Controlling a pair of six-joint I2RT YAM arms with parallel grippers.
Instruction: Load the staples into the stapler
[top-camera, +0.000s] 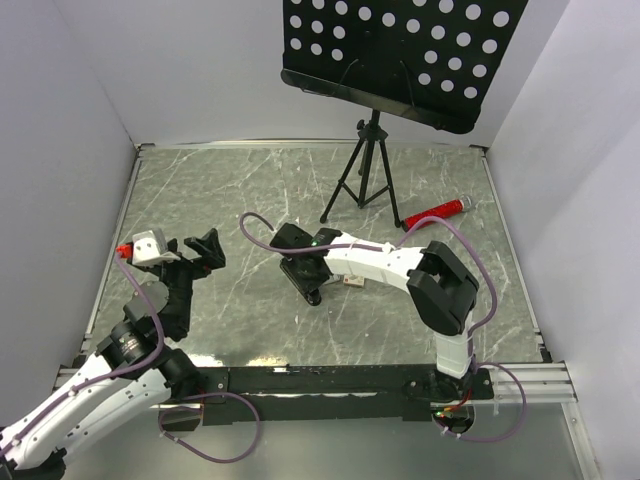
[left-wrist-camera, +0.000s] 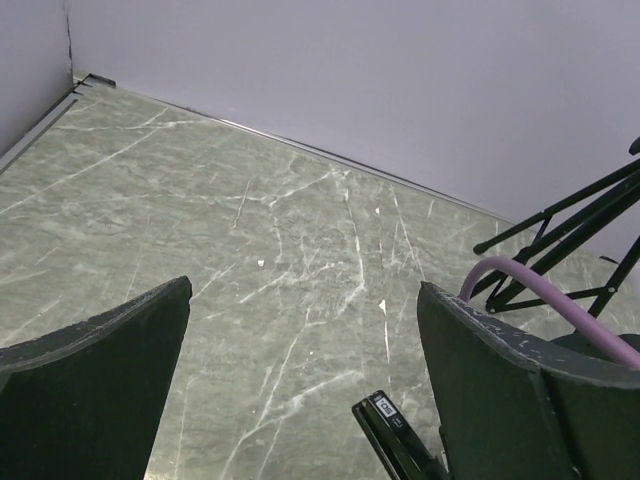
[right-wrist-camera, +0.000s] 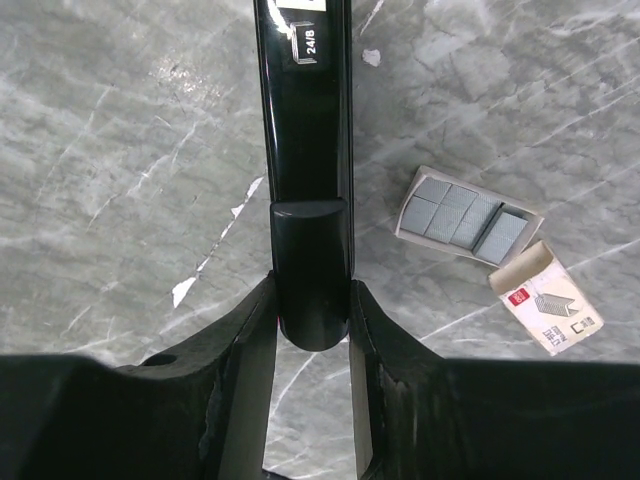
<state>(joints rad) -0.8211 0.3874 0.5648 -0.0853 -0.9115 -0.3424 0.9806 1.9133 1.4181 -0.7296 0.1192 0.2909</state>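
The black stapler (right-wrist-camera: 310, 170) bears "24/8", its last digit uncertain.

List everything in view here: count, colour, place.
stapler: one, black, table centre
staples: several strips, silvery-grey, in an open tray beside the stapler
box sleeve: one, tan and white, next to the tray
music stand: one, black, perforated, at the back on a tripod
red cylinder: one, silver tip, back right
table: one, grey-green marble pattern
left arm: white and black, left side, jaws open, empty
right arm: white and black, jaws closed on the stapler's end
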